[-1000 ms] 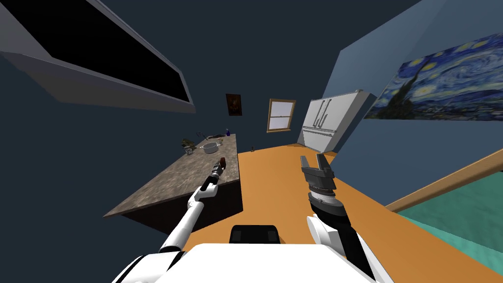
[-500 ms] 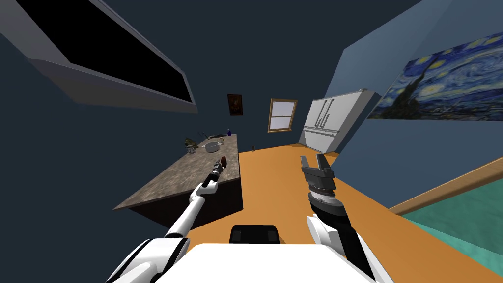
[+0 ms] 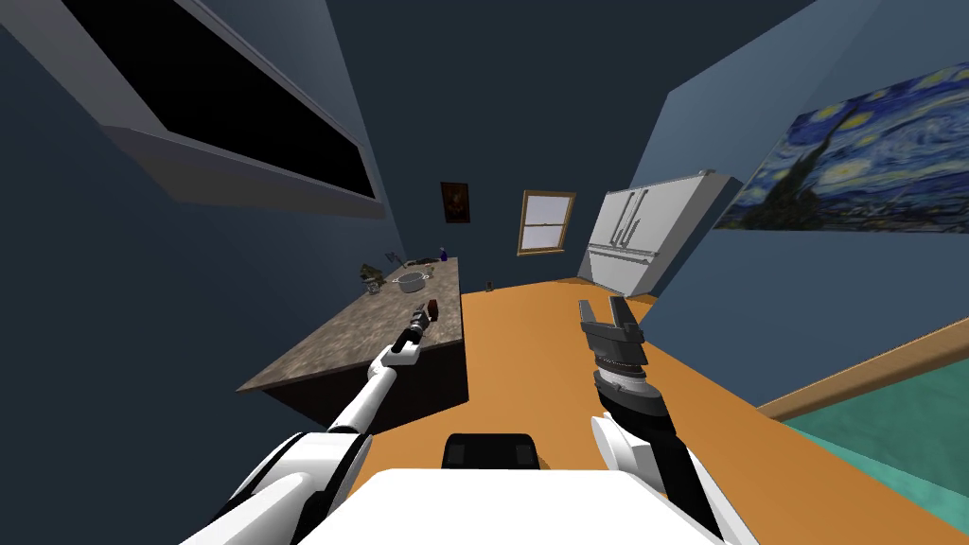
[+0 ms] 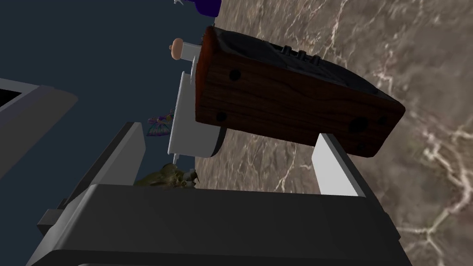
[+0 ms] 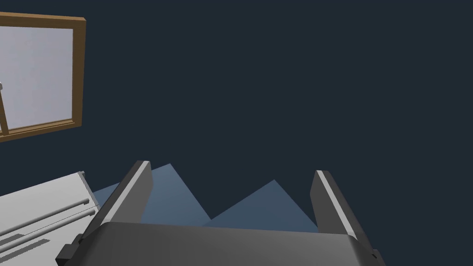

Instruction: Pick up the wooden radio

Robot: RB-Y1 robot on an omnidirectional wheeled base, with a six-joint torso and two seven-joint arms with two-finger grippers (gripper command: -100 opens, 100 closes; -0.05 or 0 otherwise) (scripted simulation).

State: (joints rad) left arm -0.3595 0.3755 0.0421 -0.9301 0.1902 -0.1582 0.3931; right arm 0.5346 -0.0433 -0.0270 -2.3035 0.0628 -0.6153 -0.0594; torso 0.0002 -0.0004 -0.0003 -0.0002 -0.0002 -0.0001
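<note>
The approach to the radio is judged to be in hand, with no grasp made yet. The radio, a dark reddish-brown wooden box with a black face, lies on the marbled table just beyond the left gripper. That gripper's fingers are spread apart and hold nothing. One finger is seen against the box's lower edge, but contact cannot be told. The box looks longer than the gap, so the next move is judged to call for the hand to be centred across a narrower side and advanced before closing and lifting. A white pot stands close behind the radio and could be knocked, and a green clump lies near. The right gripper is held over the orange floor with its fingers spread and nothing between them.
</note>
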